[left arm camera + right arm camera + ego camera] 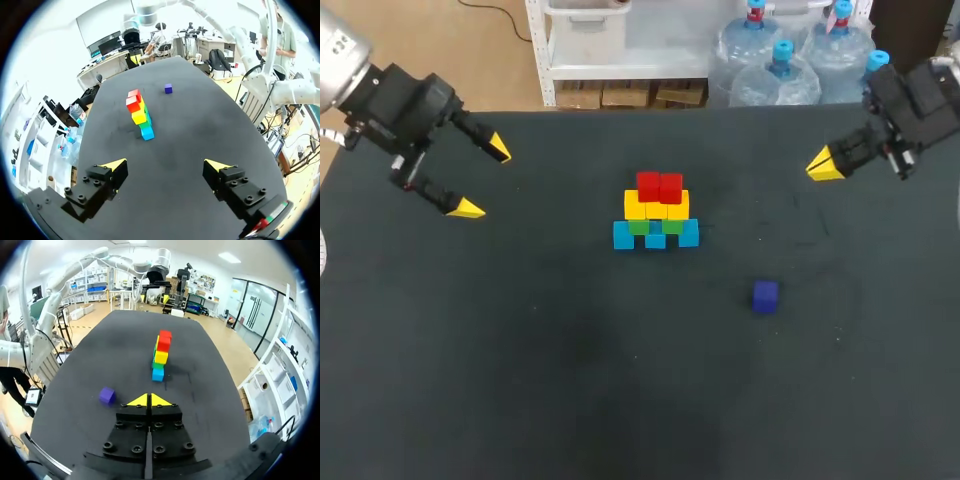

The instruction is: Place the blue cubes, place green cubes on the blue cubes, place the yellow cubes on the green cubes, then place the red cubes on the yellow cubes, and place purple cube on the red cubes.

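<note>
Purple cube [765,296] loose on table [520,380], well apart from right hand [816,167]

The counter [520,380] looks like matt dark cloth. The stacked cubes [656,215] look smooth. My left end effector [484,179] is matt black.
</note>
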{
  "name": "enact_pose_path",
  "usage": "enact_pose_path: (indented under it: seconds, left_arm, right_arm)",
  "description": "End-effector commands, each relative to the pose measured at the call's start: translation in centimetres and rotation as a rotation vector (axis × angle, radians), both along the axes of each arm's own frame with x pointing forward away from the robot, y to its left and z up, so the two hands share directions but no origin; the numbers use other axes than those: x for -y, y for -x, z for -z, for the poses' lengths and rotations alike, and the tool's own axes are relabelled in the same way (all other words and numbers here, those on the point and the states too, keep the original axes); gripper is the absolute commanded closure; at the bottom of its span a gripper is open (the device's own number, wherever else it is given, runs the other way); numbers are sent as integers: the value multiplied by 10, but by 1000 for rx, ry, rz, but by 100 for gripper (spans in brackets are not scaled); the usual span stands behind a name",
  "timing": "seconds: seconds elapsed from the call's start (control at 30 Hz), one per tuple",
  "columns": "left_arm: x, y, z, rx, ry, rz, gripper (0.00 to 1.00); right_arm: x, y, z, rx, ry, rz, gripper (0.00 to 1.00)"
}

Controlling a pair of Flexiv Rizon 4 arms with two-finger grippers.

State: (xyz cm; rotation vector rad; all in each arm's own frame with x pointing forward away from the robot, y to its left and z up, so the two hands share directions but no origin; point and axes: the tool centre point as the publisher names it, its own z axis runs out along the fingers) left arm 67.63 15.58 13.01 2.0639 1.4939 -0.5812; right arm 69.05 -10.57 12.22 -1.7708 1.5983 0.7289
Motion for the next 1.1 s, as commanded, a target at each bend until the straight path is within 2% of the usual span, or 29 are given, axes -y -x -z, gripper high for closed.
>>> enact_pose_path:
  seconds: [0.03,0.27,0.63,1.1]
  left_arm:
    - [-1,1,0,4,2,1,0]
    - [-1,1,0,4,2,1,0]
    - [-1,1,0,4,2,1,0]
    - [-1,1,0,4,2,1,0]
  right_arm:
    - [-12,-9,13,4,-45,8,100]
    - [-40,-21,25,-6,-121,24,100]
    - [-93,-26,35,-27,-125,-34,100]
    - [-130,-40,40,-37,-121,-81,100]
